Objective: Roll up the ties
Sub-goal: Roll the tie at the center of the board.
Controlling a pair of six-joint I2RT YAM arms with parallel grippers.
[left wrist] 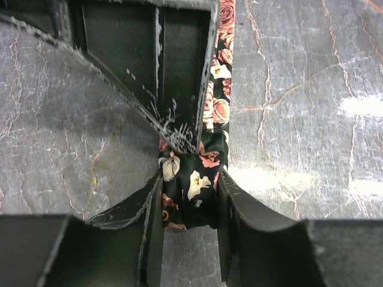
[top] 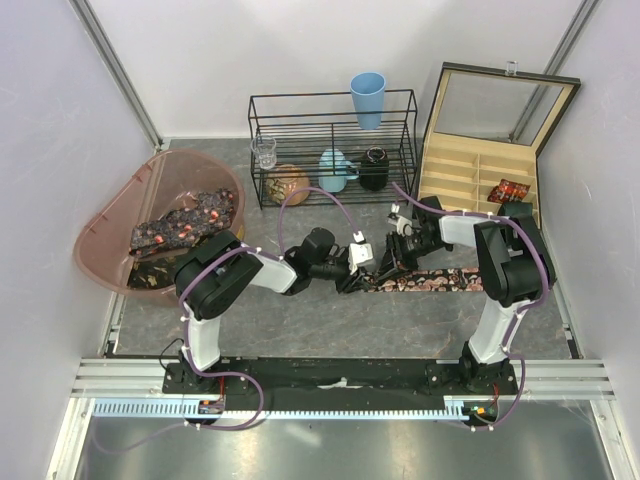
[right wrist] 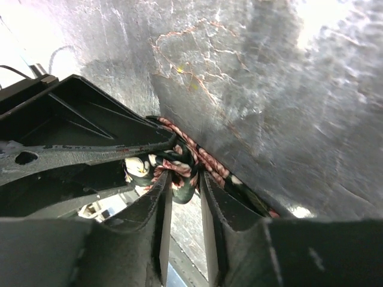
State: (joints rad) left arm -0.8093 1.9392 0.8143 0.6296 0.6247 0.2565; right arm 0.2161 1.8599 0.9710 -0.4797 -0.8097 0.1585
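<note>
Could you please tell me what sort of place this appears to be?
Probably a lab robot test cell: white enclosure walls, two arms bolted to a rail, and staged props such as a wire rack and a necktie.

Both black arms reach inward, nearly meeting in the middle! The left arm (top: 250, 272) stretches low, and the left pincer (left wrist: 190, 179) is clamped on the dark rose-patterned fabric necktie (left wrist: 192, 190). The right arm (top: 510, 262) folds back, with the right pincer (right wrist: 184, 179) slightly parted.

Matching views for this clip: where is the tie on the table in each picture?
Top external: tie centre-right, stretched across table.
Left wrist: tie centre, coiled end between left fingers.
Right wrist: tie lower centre-left, bunched between right fingers.
Shared landmark: grey marbled table.
</note>
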